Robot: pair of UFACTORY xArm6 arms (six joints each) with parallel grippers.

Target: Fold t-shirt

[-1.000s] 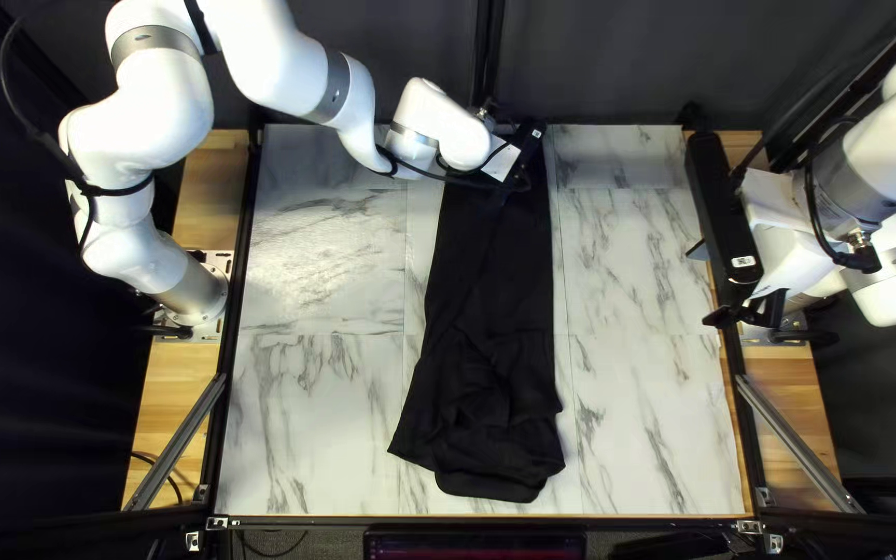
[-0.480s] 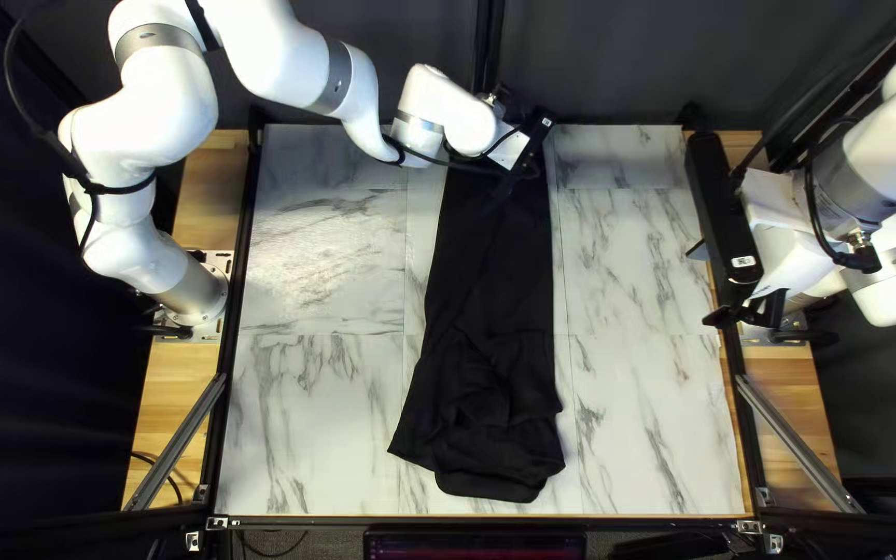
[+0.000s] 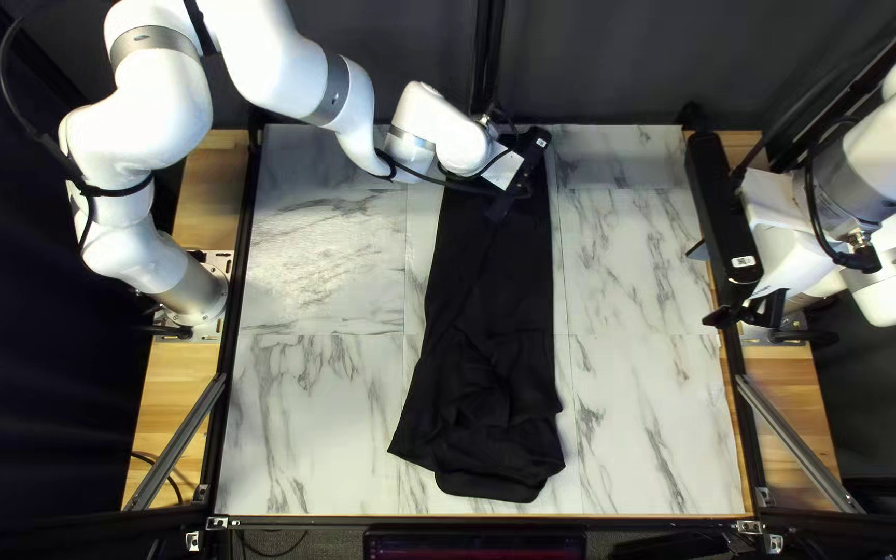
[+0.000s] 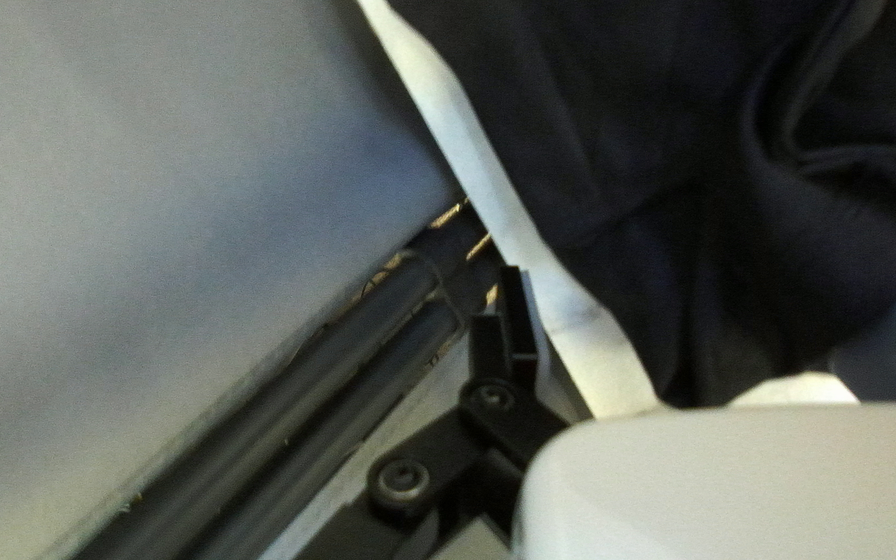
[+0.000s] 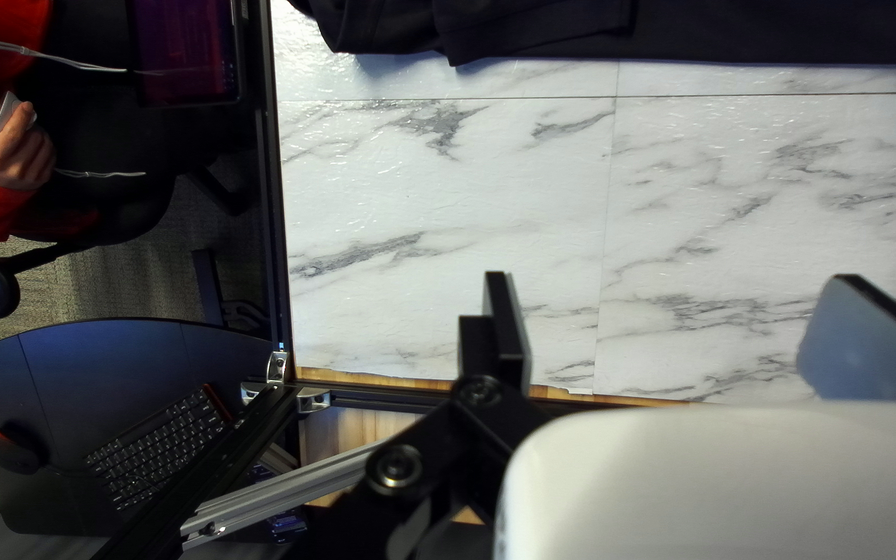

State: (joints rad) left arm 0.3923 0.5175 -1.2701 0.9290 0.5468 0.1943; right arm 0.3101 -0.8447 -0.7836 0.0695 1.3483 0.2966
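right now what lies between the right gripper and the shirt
Bare marbled tabletop separates the right gripper from the shirt in the top left view.

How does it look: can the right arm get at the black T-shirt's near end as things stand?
Probably yes: its open claw is by the right edge of the tabletop, nothing visible blocks the T-shirt's bunched near end, and the left arm is over the far end.

One black t-shirt point(image 4: 614, 135), creased, lay in the upper right of the frame.
Pale tabletop point(image 4: 484, 182) ran diagonally alongside; black rails point(image 4: 334, 337) crossed lower left, grey curtain point(image 4: 127, 187) filled upper left; left gripper point(image 3: 496, 213), bottom centre to right, stood with fingers point(image 4: 518, 322) apart.
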